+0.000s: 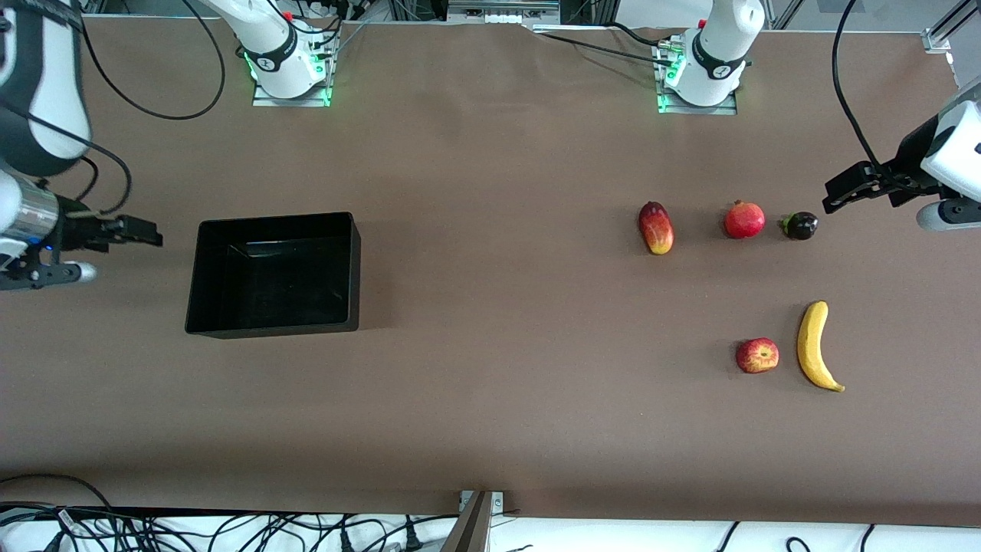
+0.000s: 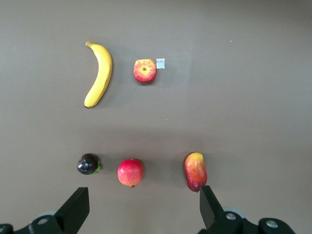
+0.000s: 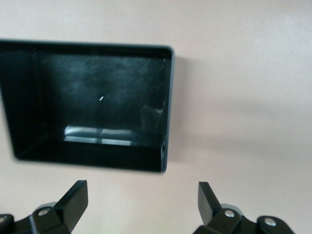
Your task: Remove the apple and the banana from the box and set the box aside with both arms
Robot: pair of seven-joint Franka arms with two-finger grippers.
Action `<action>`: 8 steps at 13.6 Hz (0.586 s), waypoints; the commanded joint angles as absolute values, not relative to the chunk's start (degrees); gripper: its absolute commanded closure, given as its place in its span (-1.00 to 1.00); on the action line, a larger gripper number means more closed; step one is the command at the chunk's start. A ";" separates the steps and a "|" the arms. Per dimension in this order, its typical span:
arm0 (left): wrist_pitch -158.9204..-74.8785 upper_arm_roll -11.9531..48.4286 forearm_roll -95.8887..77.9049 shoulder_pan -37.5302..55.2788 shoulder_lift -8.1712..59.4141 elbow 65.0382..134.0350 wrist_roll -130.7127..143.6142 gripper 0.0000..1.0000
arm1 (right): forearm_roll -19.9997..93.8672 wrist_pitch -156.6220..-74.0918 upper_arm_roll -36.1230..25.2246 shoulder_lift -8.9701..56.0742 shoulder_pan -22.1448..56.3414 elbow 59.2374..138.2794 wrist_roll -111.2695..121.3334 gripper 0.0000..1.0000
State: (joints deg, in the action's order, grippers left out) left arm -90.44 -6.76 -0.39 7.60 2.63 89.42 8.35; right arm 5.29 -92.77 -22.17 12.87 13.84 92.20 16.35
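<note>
The red-and-yellow apple (image 1: pixel 757 356) and the curved yellow banana (image 1: pixel 817 346) lie side by side toward the left arm's end of the table; both also show in the left wrist view, the apple (image 2: pixel 145 70) and the banana (image 2: pixel 100 74). The black open-topped box (image 1: pixel 273 274) stands empty toward the right arm's end and takes up the upper left part of the right wrist view (image 3: pixel 165 97). My left gripper (image 1: pixel 841 188) is open and empty in the air beside the row of other fruits. My right gripper (image 1: pixel 142 231) is open and empty in the air beside the box.
A red-yellow mango (image 1: pixel 656 228), a red pomegranate (image 1: pixel 744 220) and a small dark purple fruit (image 1: pixel 800 225) lie in a row farther from the front camera than the apple and banana. Cables run along the table's near edge.
</note>
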 commanded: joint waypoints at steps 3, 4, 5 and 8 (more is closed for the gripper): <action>-90.09 -4.57 0.53 5.19 1.14 90.62 8.26 -1.00 | 5.54 -85.17 -22.59 15.20 15.21 77.46 17.92 -1.00; -90.09 -4.40 0.53 4.58 1.06 90.70 8.26 -1.00 | 5.10 -84.64 -22.76 15.29 15.38 75.34 17.32 -1.00; -90.09 -3.96 0.53 4.05 1.05 90.70 8.17 -1.00 | 5.10 -85.16 -22.85 15.21 15.47 74.80 17.31 -1.00; -90.18 -3.87 0.44 3.87 1.23 90.70 8.35 -1.00 | 3.78 -82.98 -22.33 14.42 15.64 74.27 17.14 -1.00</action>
State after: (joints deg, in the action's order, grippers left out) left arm -90.43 -4.84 -0.39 4.56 2.61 89.48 8.36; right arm 4.68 -85.67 -22.13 13.88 15.32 76.37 16.39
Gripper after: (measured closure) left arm 0.000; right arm 0.000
